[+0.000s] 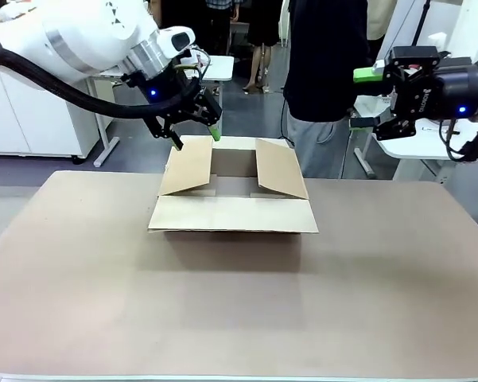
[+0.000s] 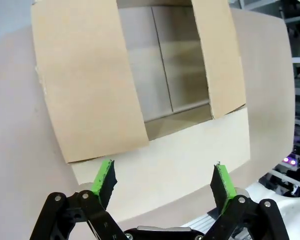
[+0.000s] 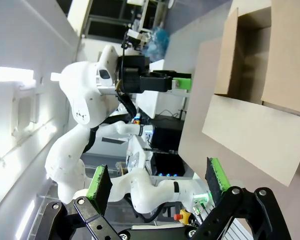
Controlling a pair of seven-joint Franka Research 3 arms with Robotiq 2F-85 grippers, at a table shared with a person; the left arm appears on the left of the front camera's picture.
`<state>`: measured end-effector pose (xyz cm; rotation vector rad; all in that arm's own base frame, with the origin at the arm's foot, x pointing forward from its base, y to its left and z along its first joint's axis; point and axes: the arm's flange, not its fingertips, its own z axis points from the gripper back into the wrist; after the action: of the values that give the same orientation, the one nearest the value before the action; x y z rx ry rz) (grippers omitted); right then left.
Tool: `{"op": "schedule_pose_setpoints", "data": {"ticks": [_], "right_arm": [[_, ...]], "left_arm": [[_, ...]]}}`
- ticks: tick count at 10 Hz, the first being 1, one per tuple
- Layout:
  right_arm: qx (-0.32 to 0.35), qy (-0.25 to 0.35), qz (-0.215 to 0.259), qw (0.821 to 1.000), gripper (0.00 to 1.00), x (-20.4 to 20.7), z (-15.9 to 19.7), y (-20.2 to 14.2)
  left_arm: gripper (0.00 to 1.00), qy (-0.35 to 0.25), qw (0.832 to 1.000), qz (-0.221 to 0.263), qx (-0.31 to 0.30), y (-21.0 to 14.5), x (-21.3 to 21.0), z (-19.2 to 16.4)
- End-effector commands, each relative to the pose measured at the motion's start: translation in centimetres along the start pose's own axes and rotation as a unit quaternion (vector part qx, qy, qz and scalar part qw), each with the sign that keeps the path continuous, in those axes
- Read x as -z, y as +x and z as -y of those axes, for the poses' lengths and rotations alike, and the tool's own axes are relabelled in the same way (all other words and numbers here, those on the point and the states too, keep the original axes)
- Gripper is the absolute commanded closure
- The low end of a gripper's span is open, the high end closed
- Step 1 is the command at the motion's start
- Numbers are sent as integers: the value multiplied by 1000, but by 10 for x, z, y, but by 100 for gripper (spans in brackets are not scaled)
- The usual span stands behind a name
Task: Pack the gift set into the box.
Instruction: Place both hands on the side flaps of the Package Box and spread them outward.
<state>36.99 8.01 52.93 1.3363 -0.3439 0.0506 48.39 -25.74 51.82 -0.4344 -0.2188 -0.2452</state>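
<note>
Nearest the camera, the bare tan table (image 1: pixel 239 318) runs up to the box (image 1: pixel 232 195), which sits at its middle with all flaps undone. The box's near flap is folded outward and lies low towards us. Its two side flaps stand slanted over the opening, and between them we see the plain cardboard floor.

Just beyond the box's far left corner, the left gripper (image 1: pixel 195 137) hangs above the rim, pointing down at it and touching nothing. From its own wrist camera we look straight down on the box (image 2: pixel 90 75). There the left gripper (image 2: pixel 163 180) is spread wide, with its green pads (image 2: pixel 104 177) apart over the outfolded flap and nothing between them.

Behind the box, at the far side of the table, a person (image 1: pixel 326 72) in a dark top and grey trousers is standing.

Right of the box and well clear of it, at about the person's waist height, the right gripper (image 1: pixel 364 98) points sideways towards the person, its jaws released and bare. In its wrist view the right gripper (image 3: pixel 157 180) is likewise spread, and the box (image 3: pixel 254 125) lies off beyond its fingers (image 3: pixel 217 175).
</note>
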Motion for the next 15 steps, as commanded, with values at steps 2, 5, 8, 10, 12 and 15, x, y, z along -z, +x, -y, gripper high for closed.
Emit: {"op": "schedule_pose_setpoints", "data": {"ticks": [2,5,8,10,12,15], "right_arm": [[-13,11,5,1000,0,2,-1,3],[-13,11,5,1000,0,2,-1,3],[-13,11,5,1000,0,2,-1,3],[-13,11,5,1000,0,2,-1,3],[-13,11,5,1000,0,2,-1,3],[-13,11,5,1000,0,2,-1,3]], "left_arm": [[0,46,999,-11,-1,33,39,3],[0,135,990,-32,16,72,69,19],[0,234,970,-49,-46,92,102,30],[0,280,957,-42,-59,95,121,37],[0,330,940,-31,-81,93,134,37],[0,383,917,-40,-100,87,143,25]]}}
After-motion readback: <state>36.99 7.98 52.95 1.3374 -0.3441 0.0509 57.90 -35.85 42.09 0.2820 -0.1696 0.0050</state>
